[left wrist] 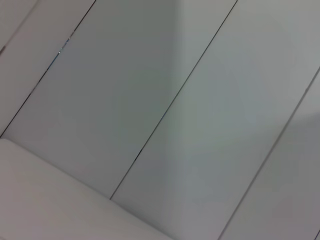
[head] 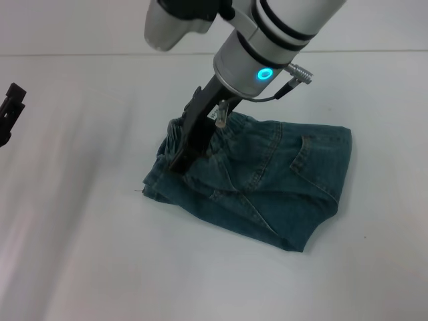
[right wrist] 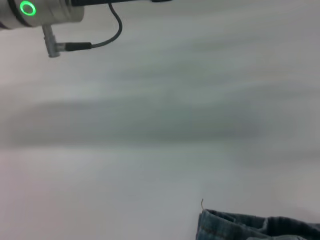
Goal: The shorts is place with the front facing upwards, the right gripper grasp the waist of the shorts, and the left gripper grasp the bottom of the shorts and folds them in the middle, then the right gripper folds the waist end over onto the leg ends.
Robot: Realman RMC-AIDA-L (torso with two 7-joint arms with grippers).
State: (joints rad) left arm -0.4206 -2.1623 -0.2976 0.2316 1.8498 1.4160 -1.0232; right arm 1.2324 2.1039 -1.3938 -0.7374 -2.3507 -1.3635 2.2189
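The shorts point(head: 267, 180) lie folded into a compact bundle near the middle of the white table point(head: 80, 234), a stitched pocket facing up towards their right end. The gathered waist point(head: 171, 136) sits at the bundle's left, far end. The right gripper point(head: 179, 162) reaches down at a slant from its silver-white arm and touches the denim at the waist, its black tip sunk into the puckered fabric; whether it is spread or pinching the cloth cannot be told. A small white label hangs beside it. The left gripper point(head: 9, 110) is at the left edge of the head view, over bare table and well apart from the shorts; its grip cannot be told either. The right wrist view takes in one corner of the shorts point(right wrist: 250, 227) with a loose thread point(right wrist: 202, 202), and farther off the left arm point(right wrist: 45, 12) with a lit green ring and a dark cable point(right wrist: 112, 30). The left wrist view holds only pale panels point(left wrist: 200, 125) with dark seams.
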